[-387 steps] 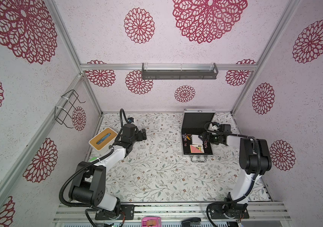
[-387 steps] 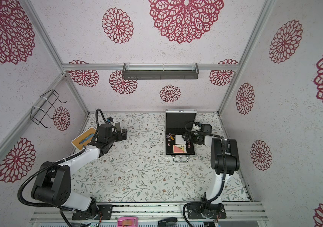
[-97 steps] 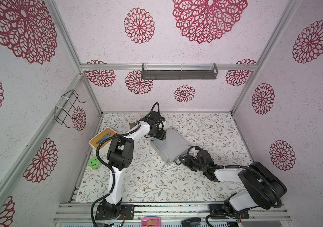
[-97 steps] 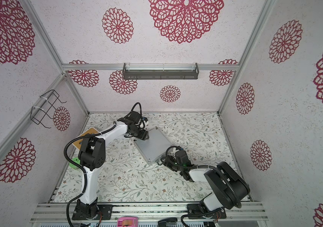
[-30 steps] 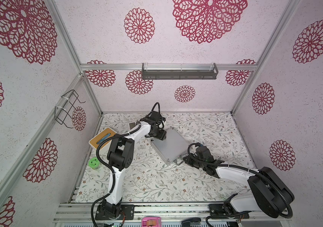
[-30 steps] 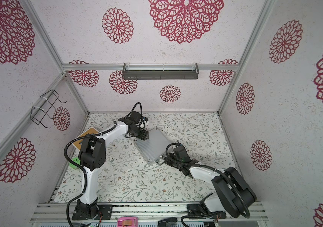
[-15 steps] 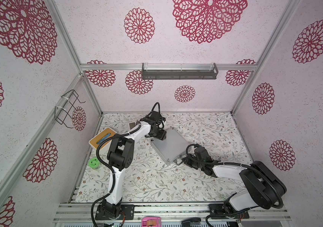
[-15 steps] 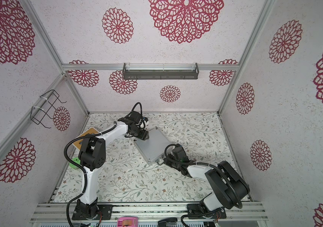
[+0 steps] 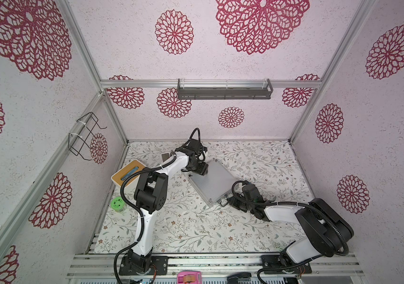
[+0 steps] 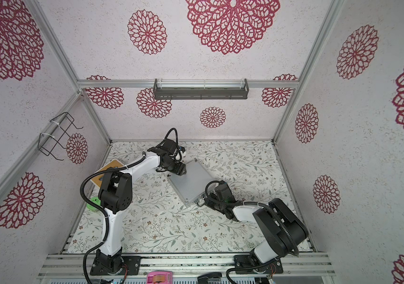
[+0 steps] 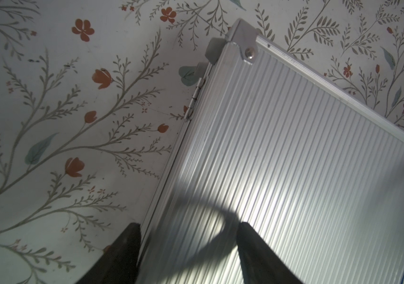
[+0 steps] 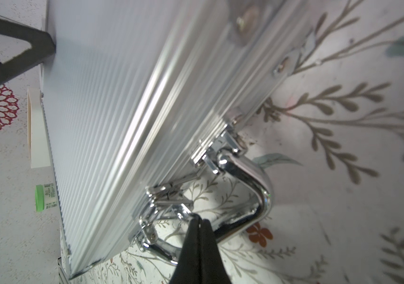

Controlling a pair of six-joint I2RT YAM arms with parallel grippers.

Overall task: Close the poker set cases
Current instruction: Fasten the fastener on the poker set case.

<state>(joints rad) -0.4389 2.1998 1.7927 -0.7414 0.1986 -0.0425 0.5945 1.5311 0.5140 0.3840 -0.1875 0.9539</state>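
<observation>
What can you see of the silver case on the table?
The case is a flat, square box of ribbed silver metal with riveted corner caps, a small hinge on one edge and a chrome handle with a latch on the opposite edge. Its lid is down and it lies flat on the flowered table, turned askew. The open left claw straddles the hinge edge; the shut right claw touches the latch beside the handle.
</observation>
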